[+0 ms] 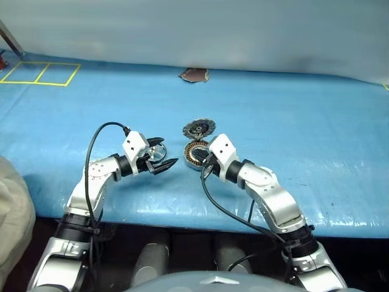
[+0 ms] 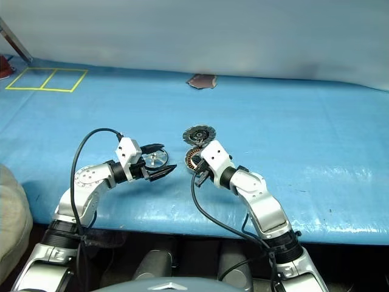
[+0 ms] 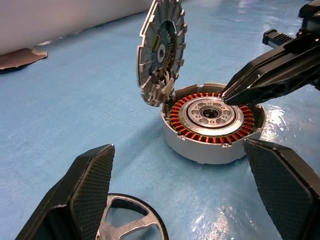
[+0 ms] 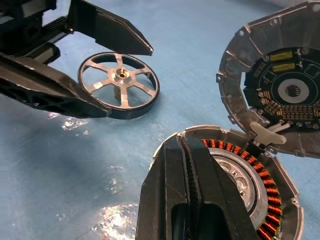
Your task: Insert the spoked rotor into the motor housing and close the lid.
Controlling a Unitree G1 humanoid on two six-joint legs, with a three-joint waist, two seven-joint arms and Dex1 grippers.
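Observation:
The motor housing (image 3: 210,120), a silver puck with copper windings around a silver hub, sits on the blue mat (image 1: 292,140). Its lid (image 3: 160,50) stands open and upright, hinged at the far rim. The spoked rotor (image 4: 119,85) rests on the mat left of the housing, between the spread fingers of my open left gripper (image 1: 169,151), and neither finger visibly clamps it. My right gripper (image 3: 230,92) is shut and empty, its tip just over the housing's near right rim and windings.
A brown patch (image 1: 194,75) lies at the mat's far edge. Yellow taped squares (image 1: 39,73) mark the far left corner. The mat's front edge (image 1: 182,219) runs just below both arms. A beige shape (image 1: 12,213) sits at the left border.

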